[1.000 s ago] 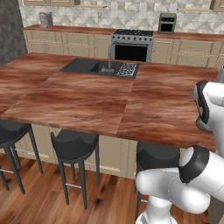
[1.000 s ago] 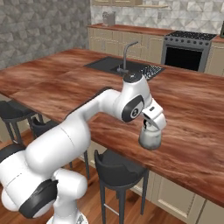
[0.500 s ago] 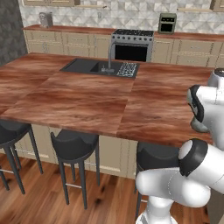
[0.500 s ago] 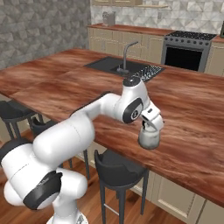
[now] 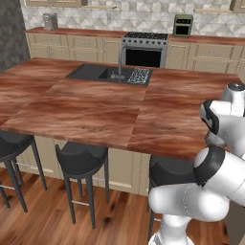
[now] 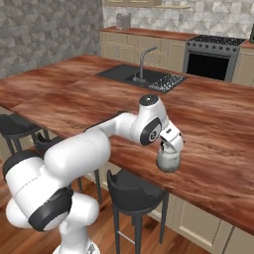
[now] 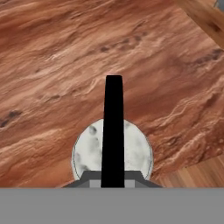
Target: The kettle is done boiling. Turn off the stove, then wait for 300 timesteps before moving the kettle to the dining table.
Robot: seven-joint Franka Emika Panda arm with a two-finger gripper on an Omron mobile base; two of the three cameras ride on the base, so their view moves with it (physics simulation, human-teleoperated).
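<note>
Flanking base views, downward hand view

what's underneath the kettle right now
The dining table's reddish wood top lies under the kettle, close to its near edge, with floor visible beyond in the hand view. Whether its base touches the wood is hidden by the kettle's body.

No readable text anywhere, no labels, brand marks, numbers or signs to make out, every surface plain at this sharpness
</note>
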